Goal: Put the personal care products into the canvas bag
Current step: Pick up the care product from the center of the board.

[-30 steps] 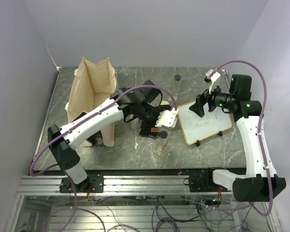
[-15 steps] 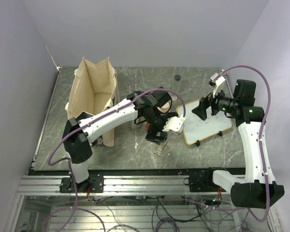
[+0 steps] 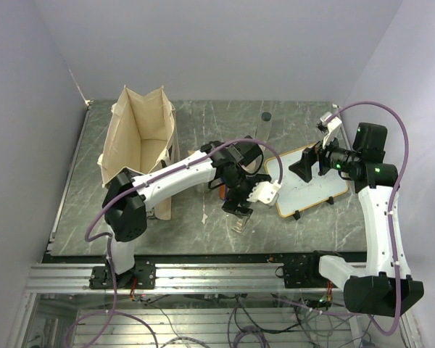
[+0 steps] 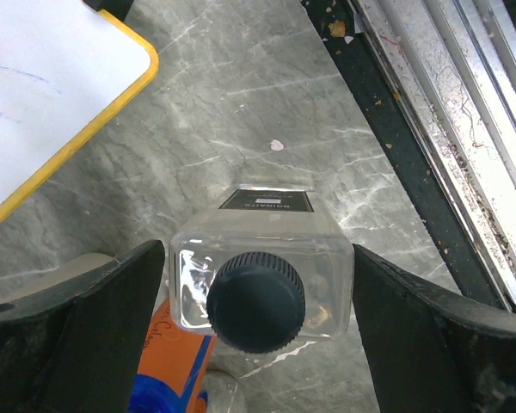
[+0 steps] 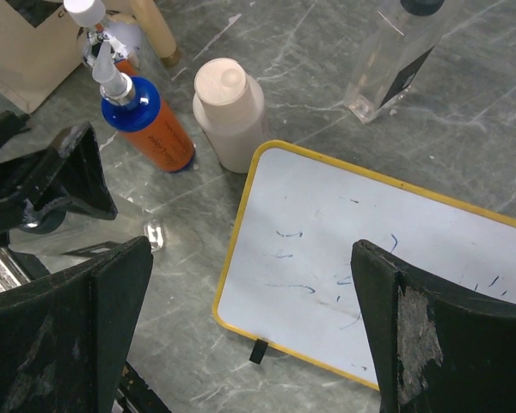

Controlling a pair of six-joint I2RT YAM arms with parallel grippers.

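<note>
Left pincer point(image 4: 258, 254): spread wide, one finger point(image 4: 77, 335) on each side of a clear dark-capped bottle point(image 4: 258, 297). Both fingers sit just beside its walls, and I cannot tell whether they touch.
Right pincer point(image 5: 248, 258): spread, pinching nothing, hanging over the whiteboard point(image 5: 361, 258).
Canvas bag point(image 3: 140, 141): upright with its mouth open at the far left of the counter point(image 3: 181, 232), well apart from the straddled bottle.
Edges: the straddled bottle stands near the counter's near edge and its dark rail point(image 4: 396, 129). The whiteboard's yellow rim lies near on the other side.
Open room: bare stone in front of the bag and along the far right behind the whiteboard.
Bottles, counted: six. Two are clear, and there is one silver bottle point(image 5: 120, 43), one blue-and-orange bottle point(image 5: 150, 125), one cream bottle point(image 5: 230, 112) and one tan bottle.
Second clear bottle point(image 5: 396, 52): upright beyond the whiteboard's far edge.
Cluster: the silver, blue-and-orange and cream bottles stand together, the cream one just beside the whiteboard's corner.
Bags: one.
Whiteboards: one.
</note>
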